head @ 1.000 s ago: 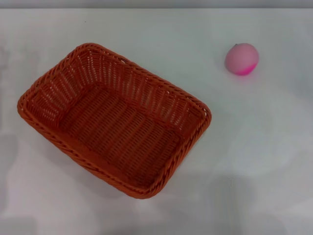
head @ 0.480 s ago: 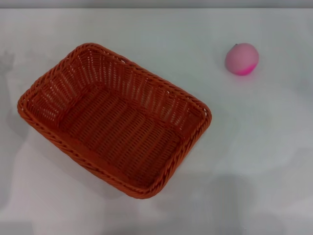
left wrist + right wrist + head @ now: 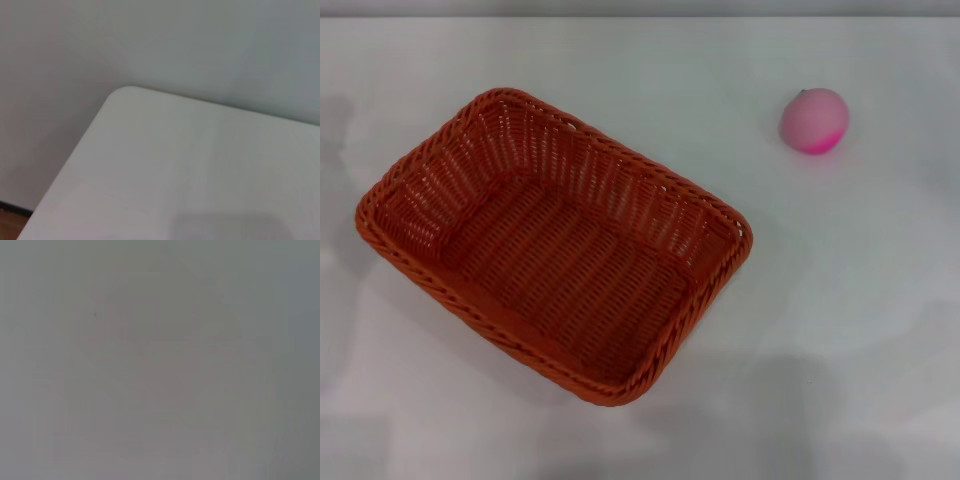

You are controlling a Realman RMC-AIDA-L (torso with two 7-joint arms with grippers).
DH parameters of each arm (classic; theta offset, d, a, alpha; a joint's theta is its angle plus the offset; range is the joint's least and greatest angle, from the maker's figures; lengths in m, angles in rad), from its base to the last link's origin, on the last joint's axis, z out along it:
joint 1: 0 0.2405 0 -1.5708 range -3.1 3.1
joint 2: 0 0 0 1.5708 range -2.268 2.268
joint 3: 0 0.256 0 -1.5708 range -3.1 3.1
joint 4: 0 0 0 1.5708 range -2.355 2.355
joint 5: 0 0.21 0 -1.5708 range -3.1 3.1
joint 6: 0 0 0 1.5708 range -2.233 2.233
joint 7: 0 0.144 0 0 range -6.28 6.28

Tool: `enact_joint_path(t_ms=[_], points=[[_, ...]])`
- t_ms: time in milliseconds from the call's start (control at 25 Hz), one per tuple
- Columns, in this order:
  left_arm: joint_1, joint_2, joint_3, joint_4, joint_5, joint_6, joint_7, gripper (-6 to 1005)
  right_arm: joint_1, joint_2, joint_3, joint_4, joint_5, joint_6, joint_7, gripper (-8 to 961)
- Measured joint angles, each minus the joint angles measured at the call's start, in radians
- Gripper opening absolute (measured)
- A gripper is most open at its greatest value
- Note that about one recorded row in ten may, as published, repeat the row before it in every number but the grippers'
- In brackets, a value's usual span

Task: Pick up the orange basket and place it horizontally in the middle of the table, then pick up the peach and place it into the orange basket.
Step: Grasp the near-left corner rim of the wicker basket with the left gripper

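Note:
The orange basket lies on the white table, left of centre in the head view, turned diagonally with its open side up and nothing inside. The peach rests on the table at the far right, pale pink with a magenta blush low on one side. Neither gripper shows in any view. In the left wrist view I see only a rounded corner of the table against a grey wall. Nothing but plain grey surface fills the right wrist view.
The table's far edge runs along the top of the head view. Faint shadows lie on the table at the left edge and near the front. Bare tabletop separates basket and peach.
The basket and the peach have not moved. The faint shadows on the table at the left edge and near the front have shifted slightly.

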Motion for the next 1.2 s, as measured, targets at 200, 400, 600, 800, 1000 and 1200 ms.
enact_joint_path(t_ms=[200,400,600,800,1000,1200], points=[[-0.056,0.026,0.004,-0.002,-0.001,0.133,0.001,887,-0.001,0.0,0.0,0.0,0.0,0.0,0.0,867],[-0.101,0.042,-0.032,0.009,-0.001,0.212,0.002,888,-0.001,0.0,0.0,0.0,0.0,0.0,0.0,867],[-0.144,0.061,-0.1,0.012,-0.001,0.289,0.002,888,-0.001,-0.005,-0.001,0.0,-0.002,0.0,0.0,867],[-0.209,0.105,-0.108,0.058,-0.007,0.392,0.003,888,0.005,-0.013,-0.009,0.0,-0.006,0.0,0.0,867],[-0.28,0.123,-0.102,0.142,-0.016,0.423,0.005,888,0.014,-0.016,-0.011,-0.003,-0.007,-0.028,0.0,867],[-0.32,0.127,-0.069,0.138,-0.056,0.427,0.006,888,0.014,-0.017,-0.012,-0.012,-0.008,-0.047,0.0,867]])
